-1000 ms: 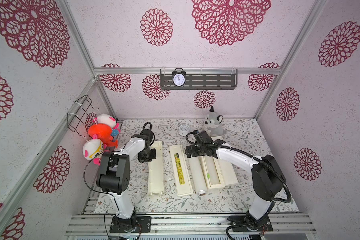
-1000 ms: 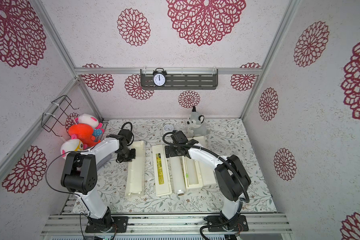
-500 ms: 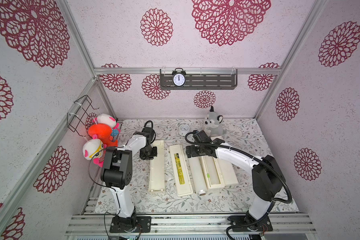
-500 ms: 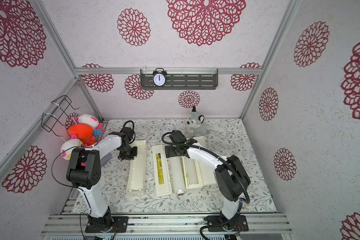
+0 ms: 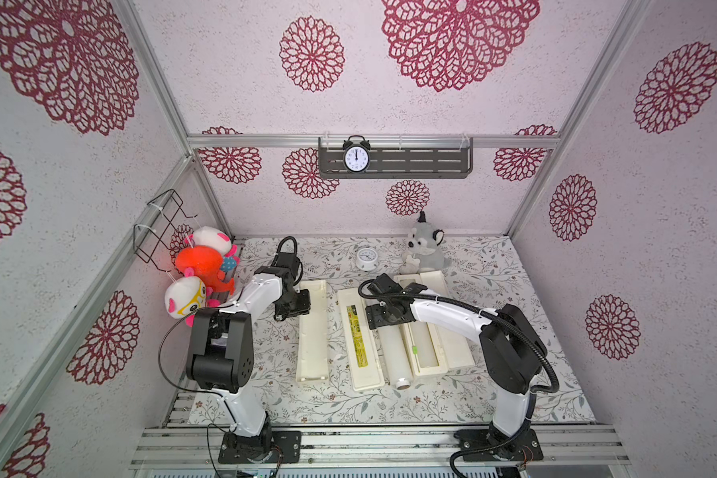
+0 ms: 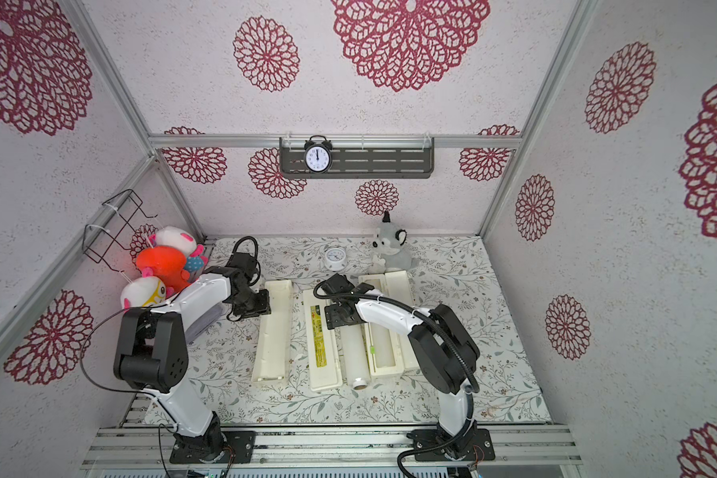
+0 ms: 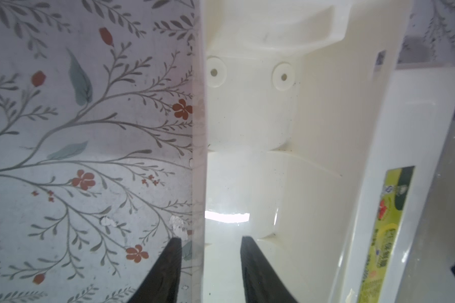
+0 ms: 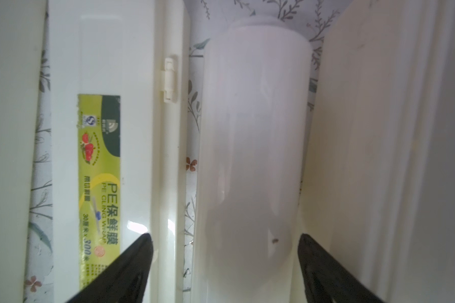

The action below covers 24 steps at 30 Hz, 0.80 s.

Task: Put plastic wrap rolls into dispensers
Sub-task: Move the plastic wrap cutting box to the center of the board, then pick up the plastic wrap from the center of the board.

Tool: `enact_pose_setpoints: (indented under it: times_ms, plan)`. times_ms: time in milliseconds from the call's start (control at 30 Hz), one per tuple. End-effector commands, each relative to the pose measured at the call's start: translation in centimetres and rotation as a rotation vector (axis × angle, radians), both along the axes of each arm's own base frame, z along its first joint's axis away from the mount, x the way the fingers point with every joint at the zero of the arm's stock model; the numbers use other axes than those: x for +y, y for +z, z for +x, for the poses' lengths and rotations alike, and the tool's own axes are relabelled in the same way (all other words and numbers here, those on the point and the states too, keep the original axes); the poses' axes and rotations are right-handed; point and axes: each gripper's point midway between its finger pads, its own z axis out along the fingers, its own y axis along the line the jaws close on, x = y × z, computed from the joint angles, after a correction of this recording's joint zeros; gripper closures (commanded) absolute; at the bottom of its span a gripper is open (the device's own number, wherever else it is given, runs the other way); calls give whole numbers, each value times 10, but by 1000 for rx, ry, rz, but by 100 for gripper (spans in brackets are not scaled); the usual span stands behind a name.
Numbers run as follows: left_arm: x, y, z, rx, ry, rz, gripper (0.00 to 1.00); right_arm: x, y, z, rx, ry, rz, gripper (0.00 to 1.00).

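The left dispenser lies opened flat: its cream trough (image 5: 313, 331) (image 7: 247, 118) and, beside it, its lid (image 5: 361, 337) (image 8: 103, 65) with the yellow-green label. My left gripper (image 5: 302, 303) (image 7: 210, 238) is open, its fingers loosely straddling the trough's outer wall, one outside over the cloth and one inside. A white plastic wrap roll (image 5: 395, 356) (image 6: 353, 356) (image 8: 252, 131) lies on the table between that lid and the right dispenser (image 5: 427, 331) (image 8: 365, 131). My right gripper (image 5: 385, 319) (image 8: 225, 234) stands wide open over the roll's far part, a finger on each side.
A grey plush animal (image 5: 425, 248) and a small white clock (image 5: 366, 258) sit at the back of the floral table. Plush toys (image 5: 201, 265) hang on the left wall beside a wire basket (image 5: 162, 227). A shelf with an alarm clock (image 5: 356, 159) is on the back wall.
My left gripper's jaws have parted from the trough wall, and the left arm's elbow has shifted a little left. My right gripper's jaws have narrowed a little around the roll.
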Motion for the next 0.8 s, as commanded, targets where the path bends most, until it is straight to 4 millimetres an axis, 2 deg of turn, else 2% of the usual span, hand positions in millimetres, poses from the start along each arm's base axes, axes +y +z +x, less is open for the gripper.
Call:
enact_pose_setpoints:
  times_ms: [0, 233, 433, 767]
  plan:
    - [1, 13, 5, -73, 34, -42, 59, -8, 2, 0, 11, -44, -64, 15]
    - [-3, 11, 0, -124, 102, -122, 60, -7, -18, -13, 87, -38, -89, 17]
    - [-6, 18, 0, -151, 107, -154, 61, -5, -36, -21, 137, -41, -74, 20]
    - [-11, 21, 0, -158, 107, -187, 61, -6, -55, -31, 176, -49, -46, 28]
